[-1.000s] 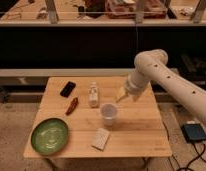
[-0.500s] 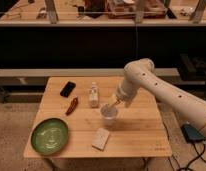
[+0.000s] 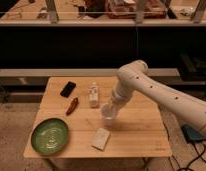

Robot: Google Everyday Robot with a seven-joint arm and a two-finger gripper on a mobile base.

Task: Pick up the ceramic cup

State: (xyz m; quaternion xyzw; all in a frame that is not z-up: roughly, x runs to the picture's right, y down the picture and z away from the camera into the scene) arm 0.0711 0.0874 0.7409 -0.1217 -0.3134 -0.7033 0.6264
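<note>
The ceramic cup (image 3: 109, 118) is a small pale cup standing upright near the middle of the wooden table (image 3: 141, 135). My gripper (image 3: 109, 108) hangs at the end of the white arm, right over the cup's rim and partly hiding it. A small white bottle (image 3: 94, 95) with a label stands just left of the cup, behind it.
A green round plate (image 3: 49, 135) lies at the front left. A red object (image 3: 72, 105) and a black phone-like object (image 3: 68, 89) lie at the back left. A pale flat packet (image 3: 101, 138) lies in front of the cup. A dark shelf unit runs behind the table.
The arm has swung left and down from the table's right side, bringing my gripper from beside the cup to directly over it. The objects on the table have not moved.
</note>
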